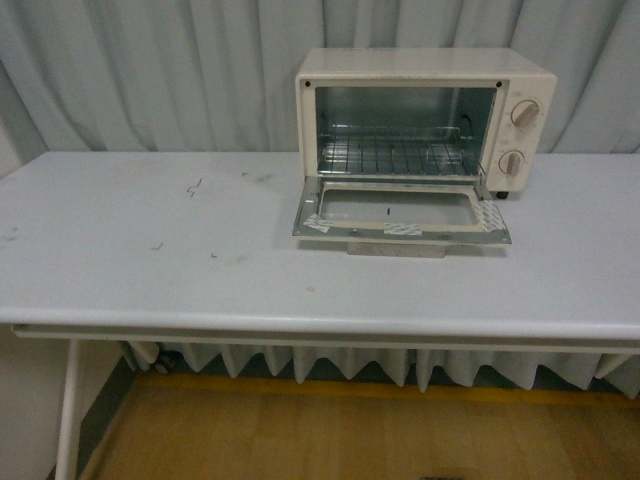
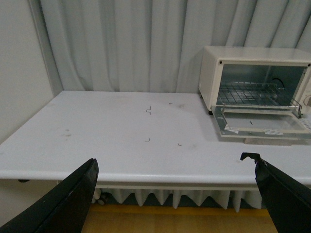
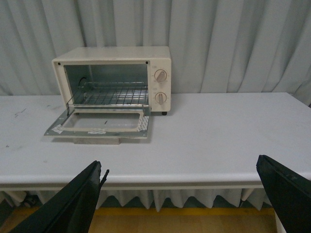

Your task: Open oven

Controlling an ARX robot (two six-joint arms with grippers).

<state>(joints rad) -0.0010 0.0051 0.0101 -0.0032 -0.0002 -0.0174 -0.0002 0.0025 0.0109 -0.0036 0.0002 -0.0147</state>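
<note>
The cream-white oven (image 1: 425,66) stands at the back right of the white table (image 1: 150,270). Its glass door (image 1: 400,213) hangs down flat and open, with tape strips on its frame. The wire rack (image 1: 395,155) shows inside, and two dial knobs (image 1: 522,113) sit on its right side. The oven also shows in the left wrist view (image 2: 252,53) and the right wrist view (image 3: 112,53). My left gripper (image 2: 175,189) and right gripper (image 3: 180,194) are open and empty, held off the table's front edge, far from the oven. Neither arm shows in the front view.
Grey curtains (image 1: 150,70) hang behind the table. A few small dark marks (image 1: 193,187) lie on the tabletop left of the oven. A white table leg (image 1: 67,410) stands at the lower left over a wooden floor (image 1: 350,440).
</note>
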